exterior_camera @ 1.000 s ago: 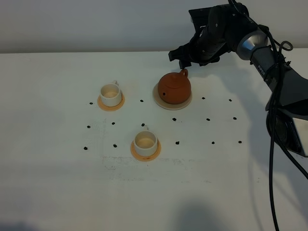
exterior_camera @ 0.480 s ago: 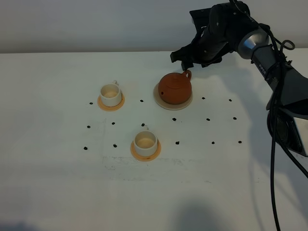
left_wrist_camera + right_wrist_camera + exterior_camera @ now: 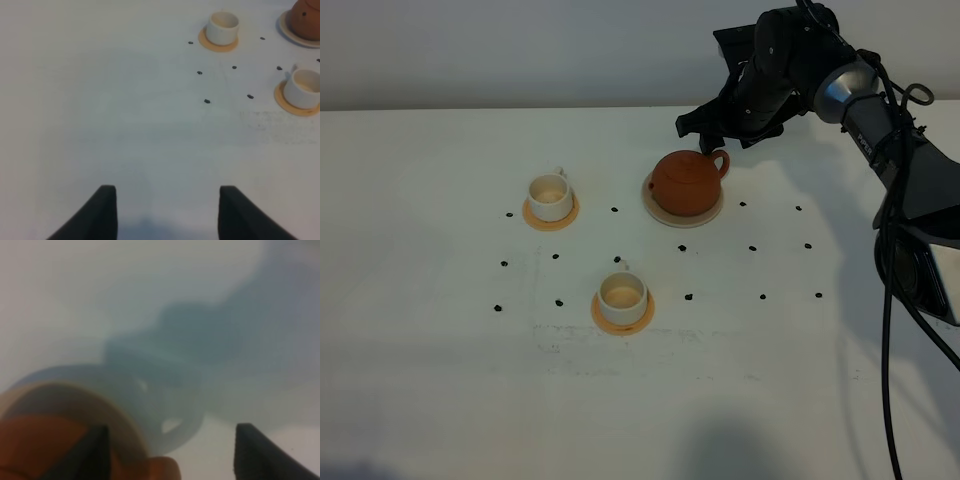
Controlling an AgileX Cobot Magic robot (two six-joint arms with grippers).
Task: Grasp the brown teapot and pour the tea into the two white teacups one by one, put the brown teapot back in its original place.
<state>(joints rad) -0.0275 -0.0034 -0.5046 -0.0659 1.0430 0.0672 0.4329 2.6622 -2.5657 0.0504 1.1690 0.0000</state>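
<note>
Brown teapot (image 3: 686, 183) on coaster (image 3: 705, 214); right jaws parted above.

No readable text, labels or numbers.

I saw a wide white surface (image 3: 440, 380) dotted with small black marks (image 3: 614, 210), a plain pale wall (image 3: 520, 50) behind it, under soft, even light.

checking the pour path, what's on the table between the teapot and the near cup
In the high view, only bare white table and a few small black dots lie between the teapot and the near cup.
</note>
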